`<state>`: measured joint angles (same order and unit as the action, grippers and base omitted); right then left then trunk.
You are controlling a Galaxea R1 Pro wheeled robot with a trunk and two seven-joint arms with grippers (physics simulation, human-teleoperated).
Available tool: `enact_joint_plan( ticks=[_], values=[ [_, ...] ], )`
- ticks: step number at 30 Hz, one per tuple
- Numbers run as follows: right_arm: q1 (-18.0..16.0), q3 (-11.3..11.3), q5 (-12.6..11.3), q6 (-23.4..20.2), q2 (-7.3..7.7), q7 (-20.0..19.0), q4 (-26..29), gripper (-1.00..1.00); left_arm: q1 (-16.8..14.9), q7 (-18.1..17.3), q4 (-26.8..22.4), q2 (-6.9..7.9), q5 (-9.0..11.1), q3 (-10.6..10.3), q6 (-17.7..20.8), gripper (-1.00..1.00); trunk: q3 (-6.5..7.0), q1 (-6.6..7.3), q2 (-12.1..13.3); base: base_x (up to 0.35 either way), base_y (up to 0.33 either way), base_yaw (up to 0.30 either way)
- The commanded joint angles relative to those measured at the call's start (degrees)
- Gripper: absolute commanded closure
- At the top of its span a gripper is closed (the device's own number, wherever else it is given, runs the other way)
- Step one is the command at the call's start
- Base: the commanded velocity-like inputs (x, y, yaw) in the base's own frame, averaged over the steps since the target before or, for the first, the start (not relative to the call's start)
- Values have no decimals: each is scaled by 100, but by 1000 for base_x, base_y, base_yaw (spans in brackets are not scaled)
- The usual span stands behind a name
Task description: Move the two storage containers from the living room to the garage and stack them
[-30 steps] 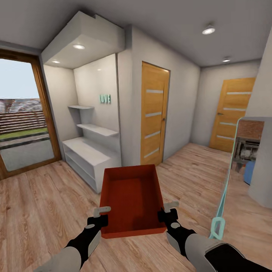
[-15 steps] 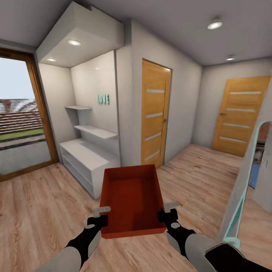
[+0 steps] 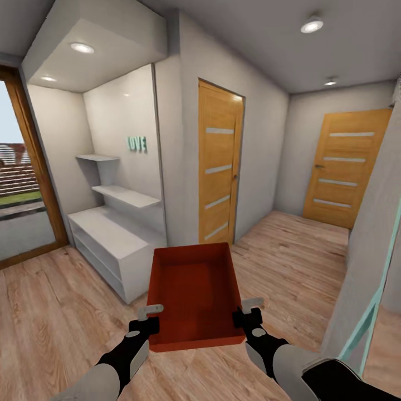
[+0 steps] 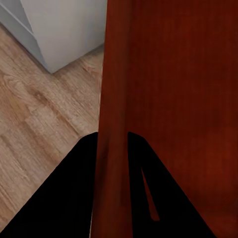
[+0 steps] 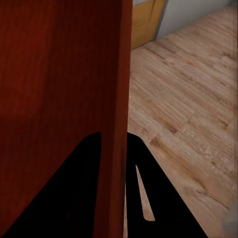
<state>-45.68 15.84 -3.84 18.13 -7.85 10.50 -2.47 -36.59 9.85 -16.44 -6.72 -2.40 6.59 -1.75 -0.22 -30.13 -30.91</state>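
Head view: one red-orange storage container [image 3: 195, 295], open side up and empty, is carried in front of the robot above the light wood-plank floor [image 3: 61, 312]. The left hand [image 3: 149, 318] grips the container's left wall near the near corner; the right hand [image 3: 248, 313] grips the right wall opposite. The near wall partly hides the container's inner base, and the underside is hidden.

Left wrist view: the left hand's two dark fingers [image 4: 69, 198] straddle the container wall [image 4: 116, 99], one on each face, clamped on it. The fingertips merge into black silhouette, so the contact surfaces are hard to make out.

Right wrist view: the right hand's fingers [image 5: 74, 193] likewise pinch the opposite wall [image 5: 114, 74] between them.

Surroundings: a white shelving unit [image 3: 106, 239] stands in an alcove bearing small teal letters [image 3: 137, 143], partly illegible. Two wooden doors [image 3: 218, 167] [image 3: 342, 167] are shut. A glazed door at the left edge [image 3: 22, 189] is cut off by the frame.
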Motion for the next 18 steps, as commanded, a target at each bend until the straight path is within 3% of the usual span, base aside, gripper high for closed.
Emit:
enact_joint_plan(
  ticks=[1, 12, 18],
  values=[
    [-11, -116, 49, 471, -6, 23, 107, 100, 3, 35, 18, 136, -33, 26, -18, 100, -6, -5, -4, 321, 0, -75],
    [-11, -118, 38, 389, -26, 57, 106, 100, 3, 35, 18, 136, -33, 29, -18, 100, -11, -5, -4, 321, 0, -10],
    [-11, -124, 43, 394, -24, 127, 106, 100, 3, 36, 18, 136, -33, 33, -18, 100, -11, -5, -4, 321, 100, 0]
  ],
)
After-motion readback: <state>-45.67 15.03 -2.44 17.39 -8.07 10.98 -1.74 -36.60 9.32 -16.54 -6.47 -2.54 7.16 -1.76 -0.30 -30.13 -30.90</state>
